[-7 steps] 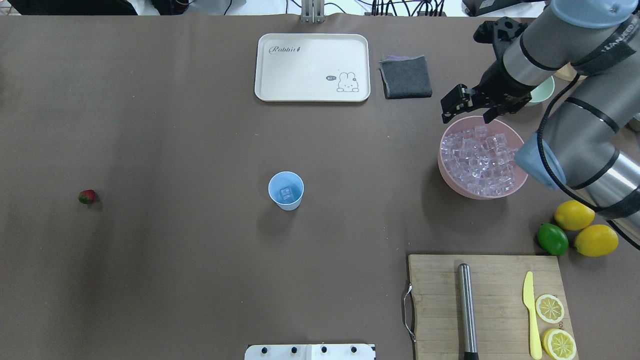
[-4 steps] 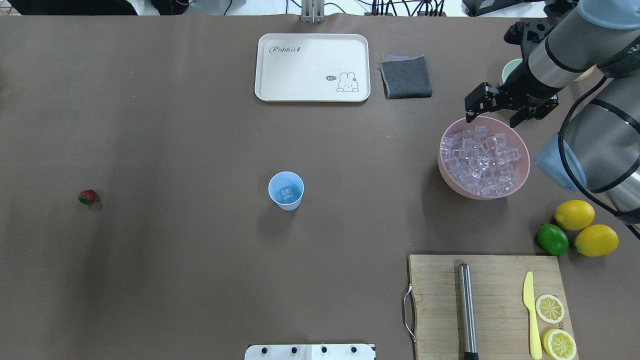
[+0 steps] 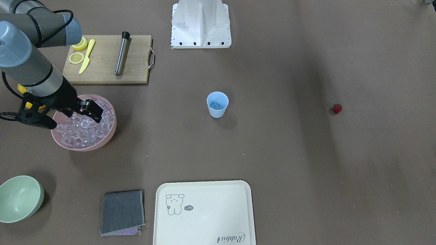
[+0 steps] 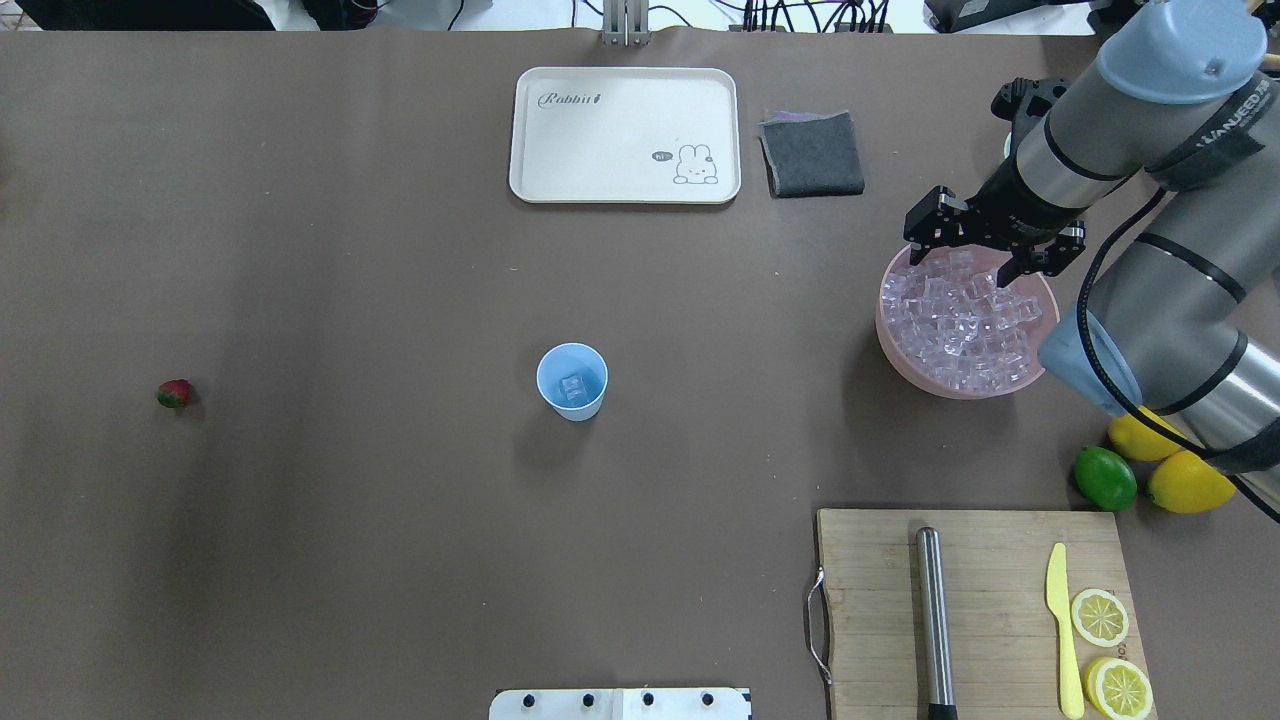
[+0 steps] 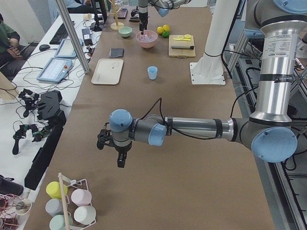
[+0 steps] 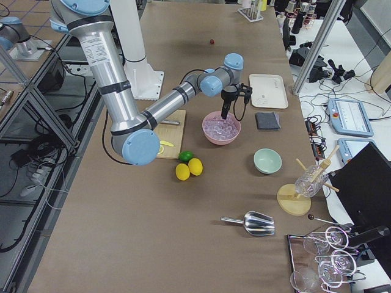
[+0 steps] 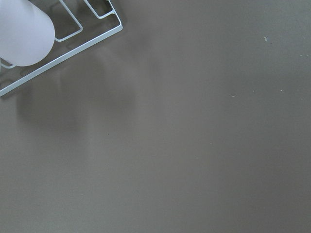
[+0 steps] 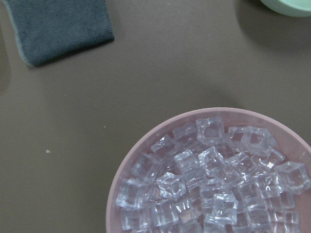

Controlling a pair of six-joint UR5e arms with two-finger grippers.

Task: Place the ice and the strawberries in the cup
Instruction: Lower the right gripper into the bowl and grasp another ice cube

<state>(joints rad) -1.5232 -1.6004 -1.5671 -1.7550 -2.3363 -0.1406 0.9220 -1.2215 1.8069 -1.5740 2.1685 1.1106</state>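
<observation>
Table is the big brown one, and I'm placing everything off the little blue cup standing upright near its middle.

Cutting board sits on the robot's side of the cup and off to its right. The cream bunny tray is straight across from the cup on the far side, with a folded grey cloth just beside the tray.

Well to the right of the cup is the pink bowl, heaped with ice. The right claw hangs over the bowl's far rim with its fingers spread wide, nothing between them.

The left claw is way off past the cup's left side, hanging over bare table, and honestly I can't tell if it's spread or closed from that angle.

The cup has a single cube at the bottom. The strawberry lies on the table well apart from the cup, out to its left.
</observation>
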